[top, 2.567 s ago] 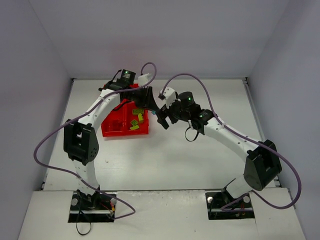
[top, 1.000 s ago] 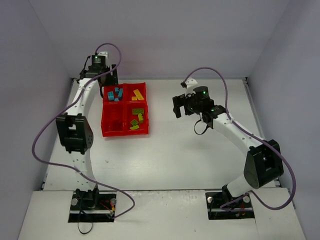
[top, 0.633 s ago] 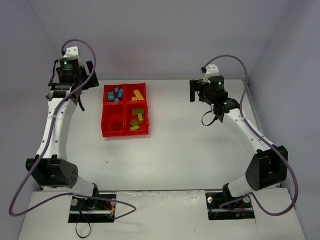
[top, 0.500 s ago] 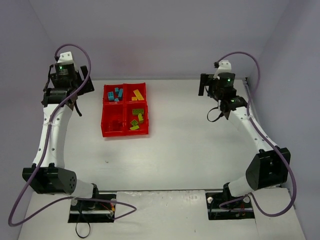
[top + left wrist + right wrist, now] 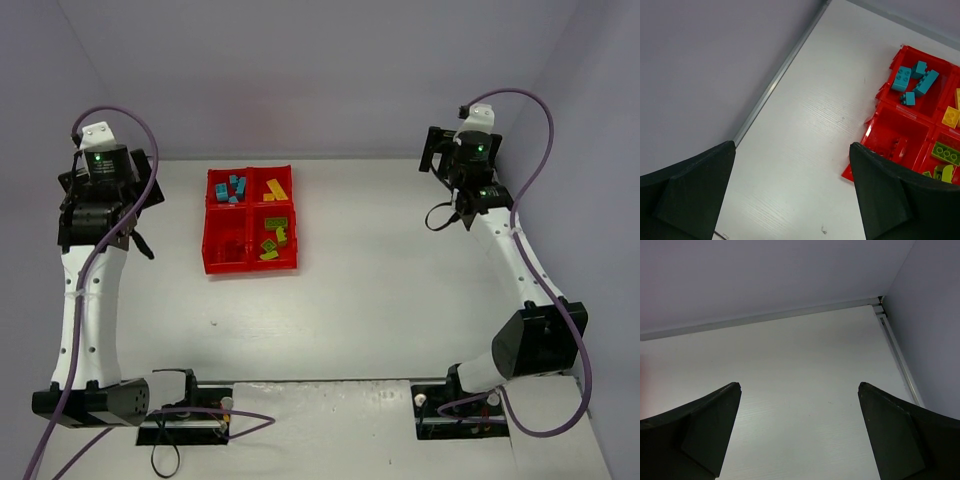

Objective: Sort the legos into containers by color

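Hovering with left gripper [image 5: 792, 150] and right gripper [image 5: 799, 385] both gaping wide and empty, watching legos [image 5: 232, 188] lying in the red tray [image 5: 250, 268] at far left, nearer the left one's reach.

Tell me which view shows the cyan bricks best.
Left wrist: the cyan bricks appear largest there, studs visible, lying in one compartment of the red tray. Top external shows them only as tiny specks in the tray's far-left compartment. Right wrist shows none.
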